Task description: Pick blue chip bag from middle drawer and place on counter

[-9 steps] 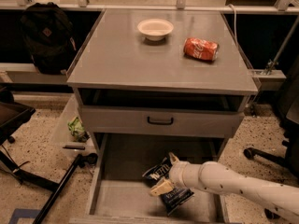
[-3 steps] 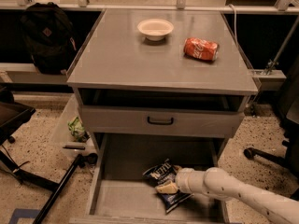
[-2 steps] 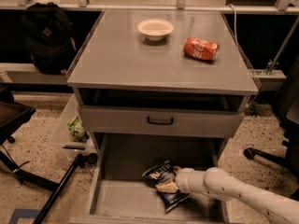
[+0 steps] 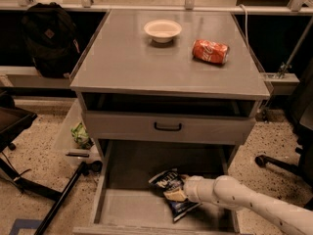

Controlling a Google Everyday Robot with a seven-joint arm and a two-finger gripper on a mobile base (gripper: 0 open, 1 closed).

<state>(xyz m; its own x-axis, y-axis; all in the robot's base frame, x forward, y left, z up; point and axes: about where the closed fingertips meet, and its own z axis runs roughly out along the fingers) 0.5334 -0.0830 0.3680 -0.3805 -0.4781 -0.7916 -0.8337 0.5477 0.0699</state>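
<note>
The blue chip bag (image 4: pixel 169 179) lies crumpled on the floor of the open middle drawer (image 4: pixel 124 207), right of its middle. My gripper (image 4: pixel 175 195) reaches in from the lower right on a white arm (image 4: pixel 234 199). It sits low on the middle of the bag, and its tan fingers (image 4: pixel 172 196) look closed on the foil. The bag still rests on the drawer floor, and part of it is hidden under the gripper. The grey counter (image 4: pixel 146 62) tops the cabinet above.
A white bowl (image 4: pixel 163 30) and a red soda can (image 4: pixel 210 51) sit on the counter's far side. A shut drawer front with a black handle (image 4: pixel 167 127) overhangs the open drawer. A black backpack (image 4: pixel 46 38) and a green packet (image 4: pixel 80 135) are at the left.
Over the last three seconds my gripper has dropped from just above the bag down onto it. In the last second it has held almost still.
</note>
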